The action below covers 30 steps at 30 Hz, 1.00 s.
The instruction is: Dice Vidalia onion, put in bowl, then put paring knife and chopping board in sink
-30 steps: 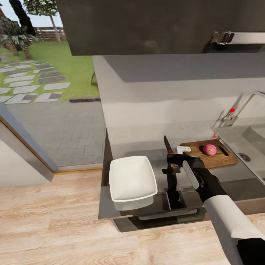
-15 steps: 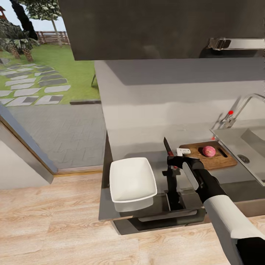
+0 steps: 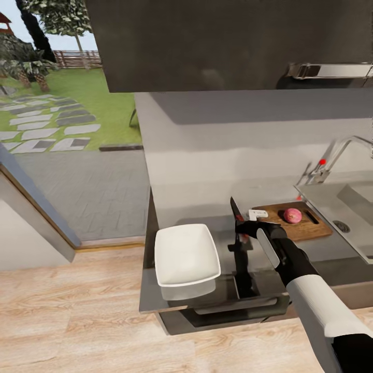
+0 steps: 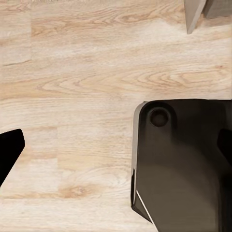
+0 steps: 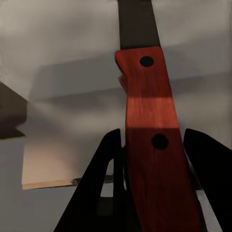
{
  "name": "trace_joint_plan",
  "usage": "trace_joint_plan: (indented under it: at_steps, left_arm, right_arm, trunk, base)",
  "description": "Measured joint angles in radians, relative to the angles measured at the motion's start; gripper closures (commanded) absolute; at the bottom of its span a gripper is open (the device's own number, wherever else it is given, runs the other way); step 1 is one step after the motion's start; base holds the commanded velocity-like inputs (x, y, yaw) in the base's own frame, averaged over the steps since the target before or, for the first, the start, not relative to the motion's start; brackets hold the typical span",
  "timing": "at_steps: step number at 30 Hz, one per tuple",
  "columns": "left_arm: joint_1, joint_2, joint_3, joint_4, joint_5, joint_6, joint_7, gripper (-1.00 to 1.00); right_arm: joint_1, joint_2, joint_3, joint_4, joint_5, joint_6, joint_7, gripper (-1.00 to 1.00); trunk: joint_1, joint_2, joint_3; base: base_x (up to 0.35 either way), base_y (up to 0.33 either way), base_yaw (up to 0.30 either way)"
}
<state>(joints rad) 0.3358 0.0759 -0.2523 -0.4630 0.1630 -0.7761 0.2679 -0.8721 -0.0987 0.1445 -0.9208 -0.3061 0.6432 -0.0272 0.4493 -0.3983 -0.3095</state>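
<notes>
The right gripper [image 3: 242, 224] is clamped on the slim paring knife with the red handle [image 5: 151, 140], its dark blade [image 3: 234, 204] pointing up over the long grey countertop [image 3: 197, 212]. The shallow white squarish bowl [image 3: 186, 255] sits near the counter's front edge, just beside the arm, with bare counter behind it. The dark brown wooden chopping board [image 3: 298, 221] lies beside the shiny steel sink [image 3: 344, 204], touching its edge. The small pink-red Vidalia onion [image 3: 292, 215] sits whole on the board. The left gripper's dark fingertip [image 4: 8, 153] hangs over pale wooden floor [image 4: 77, 72]; I cannot tell if it is apart or together.
</notes>
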Motion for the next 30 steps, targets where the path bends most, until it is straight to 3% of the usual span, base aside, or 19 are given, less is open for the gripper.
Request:
trace_joint_plan:
  at_steps: [30]
  left_arm:
    - [0.000,0.000,0.000,0.003,0.000,0.000,0.000,-1.00]
  right_arm:
    - [0.000,0.003,0.001,0.000,-0.002,0.000,-0.001,1.00]
  trunk:
    - [0.000,0.000,0.047]
  base:
    - [0.000,0.000,0.000]
